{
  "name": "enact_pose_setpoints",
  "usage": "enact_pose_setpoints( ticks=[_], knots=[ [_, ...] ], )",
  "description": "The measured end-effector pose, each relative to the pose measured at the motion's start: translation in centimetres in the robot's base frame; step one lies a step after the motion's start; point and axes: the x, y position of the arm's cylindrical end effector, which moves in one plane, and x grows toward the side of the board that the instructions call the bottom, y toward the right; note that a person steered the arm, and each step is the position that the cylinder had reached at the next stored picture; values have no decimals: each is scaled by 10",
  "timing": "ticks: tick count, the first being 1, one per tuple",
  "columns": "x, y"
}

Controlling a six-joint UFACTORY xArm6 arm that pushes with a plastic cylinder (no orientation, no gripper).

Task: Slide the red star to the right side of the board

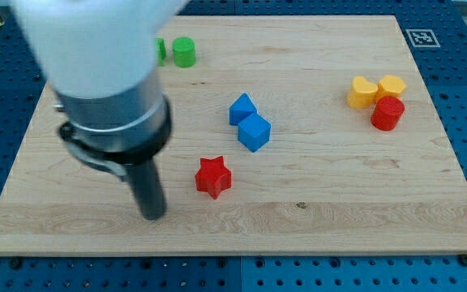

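The worktop (pixel 314 215) was a pale wooden board with blue pegboard showing past its edges. The arm (pixel 104 73) covered the view's upper left. My tip (pixel 152 216), the end effector, was a plain rod with nothing to spread or pinch; it stood on the wood near the bottom edge, touching no block.

Two blue blocks (pixel 250 122), touching each other, sat up and to the right of my tip. The red star (pixel 213 177) lay just right of my tip and slightly higher, apart from it. From the star rightward, bare wood ran to the right edge.

Far right and higher, near that edge, a yellow heart (pixel 362 92), another yellow block (pixel 392 85) and a red cylinder (pixel 387 113) clustered together. A green cylinder (pixel 184 51) stood above my tip by the top edge, with another green block (pixel 160 51) half hidden behind the arm.
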Motion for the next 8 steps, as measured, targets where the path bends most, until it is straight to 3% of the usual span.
enact_pose_setpoints(
  ticks=[1, 2, 8],
  knots=[
    [-31, -9],
    [-35, -7],
    [-26, 252]
  ],
)
